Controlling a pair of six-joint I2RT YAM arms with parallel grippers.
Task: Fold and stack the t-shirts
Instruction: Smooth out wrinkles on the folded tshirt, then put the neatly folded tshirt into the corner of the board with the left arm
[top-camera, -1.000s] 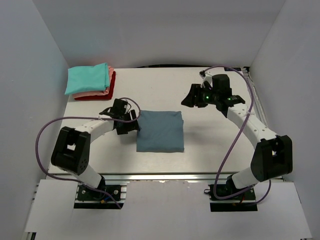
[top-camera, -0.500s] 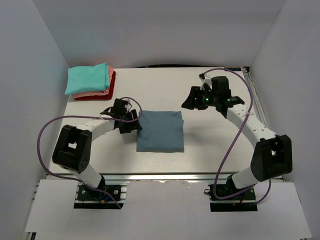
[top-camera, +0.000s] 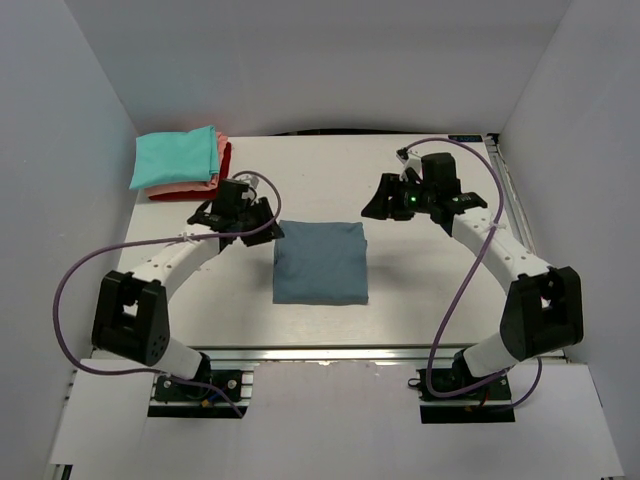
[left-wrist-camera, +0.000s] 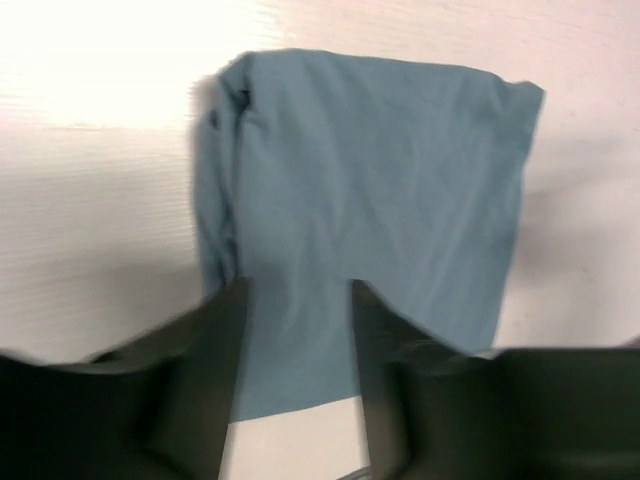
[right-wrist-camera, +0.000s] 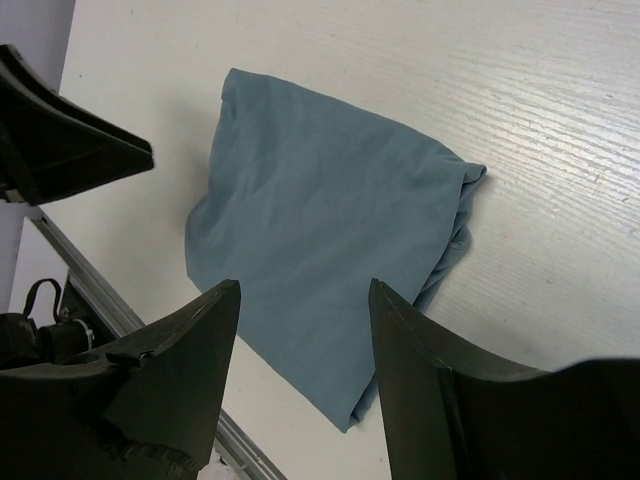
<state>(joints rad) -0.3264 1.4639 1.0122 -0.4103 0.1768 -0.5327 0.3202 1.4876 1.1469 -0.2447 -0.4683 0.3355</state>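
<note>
Four soft cloth shirts. The blue shirt (top-camera: 321, 262), a flat folded square, lies in the middle of the table (top-camera: 420, 290). The teal shirt (top-camera: 175, 158), pink shirt (top-camera: 221, 150) and red shirt (top-camera: 226, 166) sit stacked at its far left corner. The left gripper (left-wrist-camera: 297, 300) and right gripper (right-wrist-camera: 300, 300) have spread, empty fingers.

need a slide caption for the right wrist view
Open right claw hovers above the folded slate-blue t-shirt on the white table.

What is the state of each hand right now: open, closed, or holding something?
Left hand: open, holding nothing.
Right hand: open, holding nothing.
</note>
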